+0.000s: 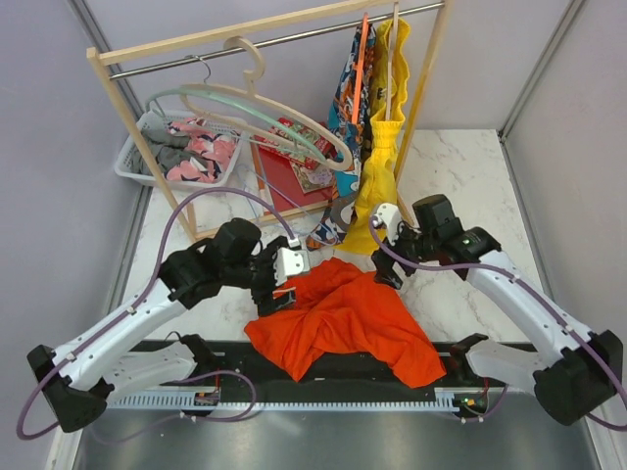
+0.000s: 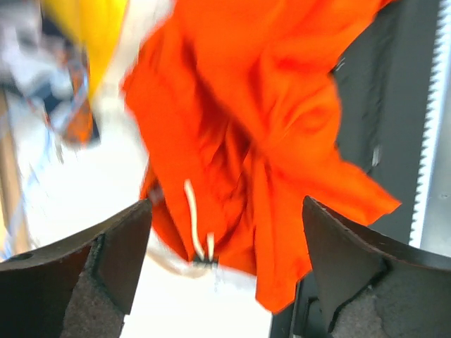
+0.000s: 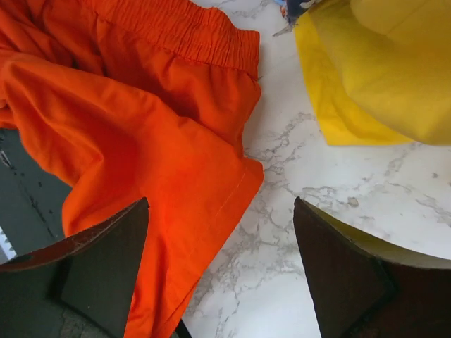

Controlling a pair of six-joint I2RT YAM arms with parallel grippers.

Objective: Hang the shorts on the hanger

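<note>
The orange-red shorts (image 1: 343, 318) lie crumpled on the table's near middle, partly over the black base strip. My left gripper (image 1: 278, 290) is open at their left edge. In the left wrist view, which is blurred, the shorts (image 2: 282, 120) and their white drawstring (image 2: 192, 218) lie ahead of the open gripper (image 2: 225, 204). My right gripper (image 1: 385, 262) is open at their upper right edge. In the right wrist view the shorts' hem (image 3: 162, 162) lies by the left finger of the open gripper (image 3: 220, 201). A thin pale hanger with a slim hook (image 1: 203, 69) hangs on the rack rail.
The wooden rack (image 1: 118, 108) stands at the back with a beige hanger (image 1: 294, 122), a yellow garment (image 1: 380, 147) and a patterned garment (image 1: 348, 78). The yellow garment (image 3: 380, 77) hangs close to my right gripper. A white basket (image 1: 132, 162) stands back left.
</note>
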